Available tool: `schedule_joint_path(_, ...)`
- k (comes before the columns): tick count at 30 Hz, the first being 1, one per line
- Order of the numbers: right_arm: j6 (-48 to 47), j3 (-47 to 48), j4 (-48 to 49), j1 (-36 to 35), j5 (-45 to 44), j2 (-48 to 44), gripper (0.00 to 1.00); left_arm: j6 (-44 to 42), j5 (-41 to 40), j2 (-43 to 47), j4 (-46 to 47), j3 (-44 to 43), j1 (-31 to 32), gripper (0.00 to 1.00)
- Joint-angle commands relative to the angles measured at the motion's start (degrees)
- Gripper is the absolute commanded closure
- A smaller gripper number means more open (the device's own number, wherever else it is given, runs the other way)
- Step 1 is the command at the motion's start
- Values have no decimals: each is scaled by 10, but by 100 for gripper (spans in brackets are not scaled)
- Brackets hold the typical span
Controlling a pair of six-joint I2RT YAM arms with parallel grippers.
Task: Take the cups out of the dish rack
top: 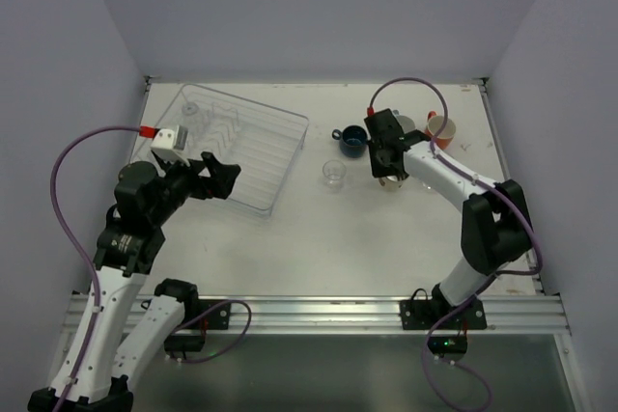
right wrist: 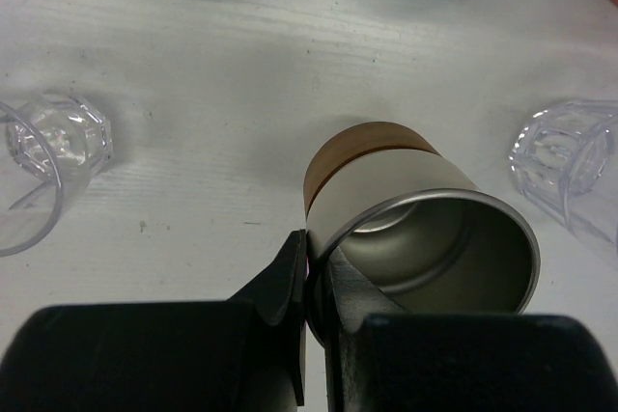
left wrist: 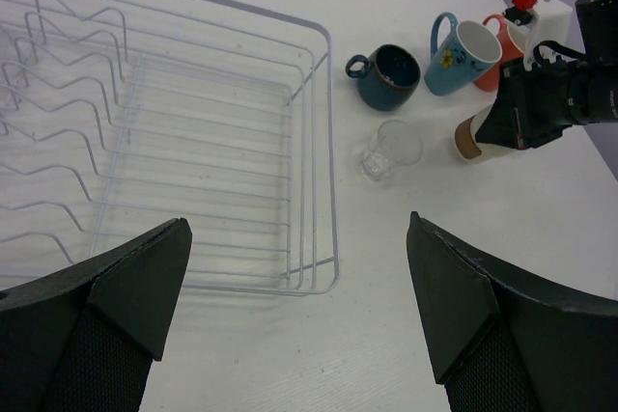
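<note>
The dish rack [top: 241, 147] lies well left; the cream cup [right wrist: 386, 176] is out on the worktop [top: 319, 238] between two clear tumblers [right wrist: 565, 166]. It looks light, stiff and slick, so my right claw [right wrist: 309, 262] pinches its thin rim, one finger inside, one outside.

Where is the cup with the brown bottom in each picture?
Top view: cup right of middle, mostly hidden under the right hand.
Left wrist: cup upper right, by that hand.
Right wrist: cup centre, rim pinched.
Shared landmark: clear glass just left of it.
</note>
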State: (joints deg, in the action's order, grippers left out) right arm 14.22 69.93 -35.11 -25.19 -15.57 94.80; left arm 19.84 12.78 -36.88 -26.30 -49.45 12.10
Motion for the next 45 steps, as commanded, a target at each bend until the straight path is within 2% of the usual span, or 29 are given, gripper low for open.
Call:
schedule_joint_path(1, -9, 31, 17, -3, -9, 15, 100, -17, -18, -4, 7, 4, 4, 0)
schedule_joint_path(16, -10, 53, 47, -12, 45, 56, 97, -9, -39, -28, 18, 10, 4, 0)
schedule_joint_path(28, -16, 50, 51, -14, 56, 62, 79, 8, -86, -61, 39, 1, 4, 0)
schedule_joint_path(31, -17, 51, 48, -16, 52, 54, 72, 12, -96, -70, 43, -5, 4, 0)
schedule_joint_path(33, -15, 51, 49, -17, 49, 29, 53, 18, -105, -78, 48, -14, 4, 0)
schedule_joint_path(36, -10, 50, 54, -20, 56, -24, 34, 29, -124, -93, 63, -36, 4, 0)
schedule_joint_path(39, -2, 47, 76, -21, 77, -72, 24, 38, -164, -121, 87, -60, 4, 0)
schedule_joint_path(42, 13, 7, 119, -30, 119, -142, 18, 41, -224, -164, 106, -78, 3, 0)
schedule_joint_path(45, 30, -42, 165, -36, 152, -212, 17, 50, -285, -215, 121, -93, 2, 2)
